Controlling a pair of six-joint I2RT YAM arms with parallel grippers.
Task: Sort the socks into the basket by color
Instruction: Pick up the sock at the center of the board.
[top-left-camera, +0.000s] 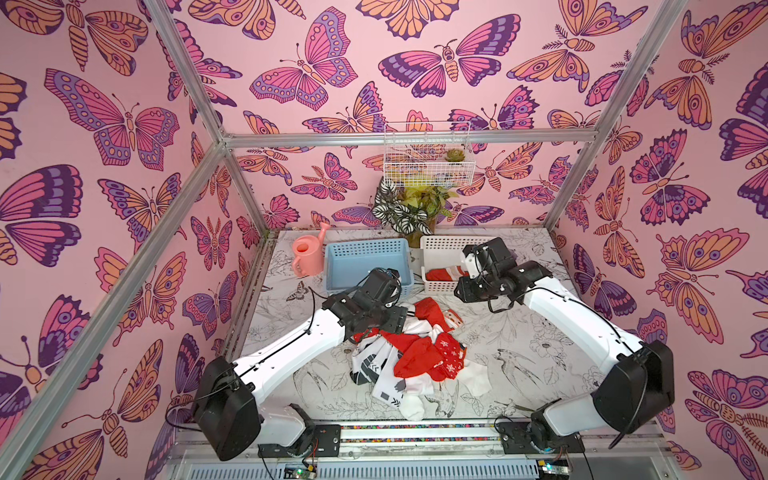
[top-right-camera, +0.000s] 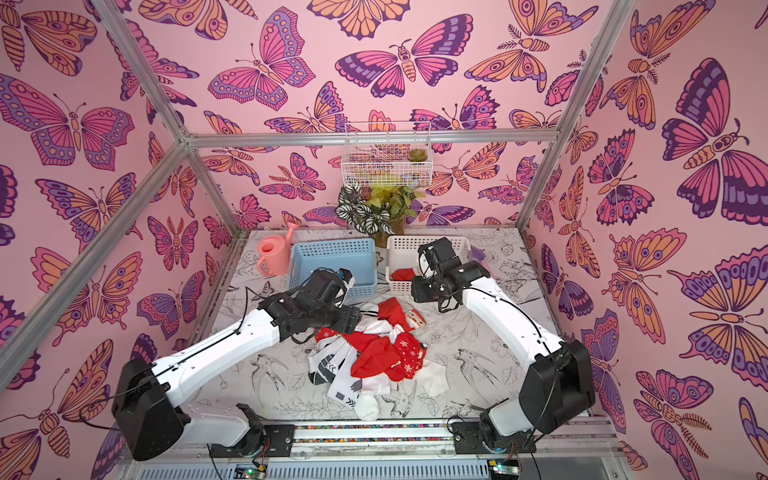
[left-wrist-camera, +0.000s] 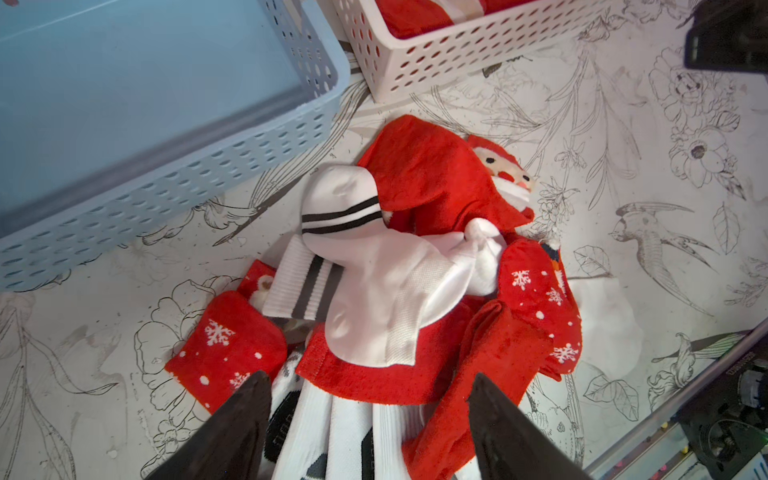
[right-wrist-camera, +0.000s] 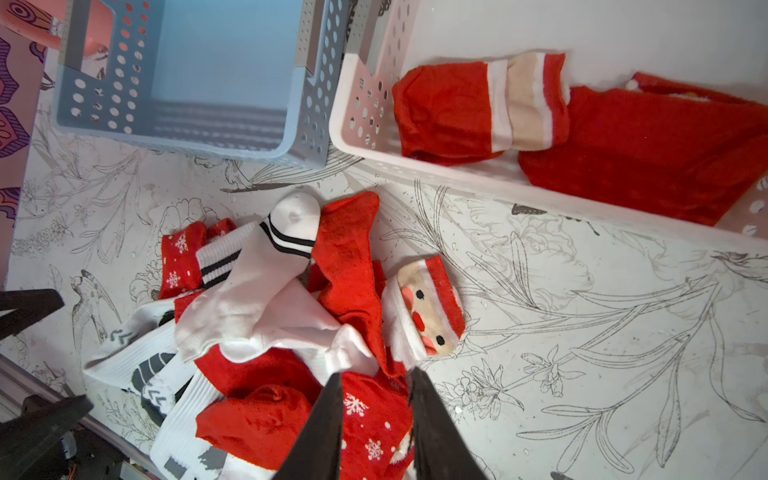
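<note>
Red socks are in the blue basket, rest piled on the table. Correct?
Not quite. The red socks are in the white basket, not the blue basket, which holds nothing; the right wrist view shows it. The rest are piled on the table.

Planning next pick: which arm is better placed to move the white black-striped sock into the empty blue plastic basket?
Left, likely. The left gripper hangs open close to the white black-striped sock, with the blue plastic basket beside it; the right gripper sits nearer the white plastic basket.
</note>
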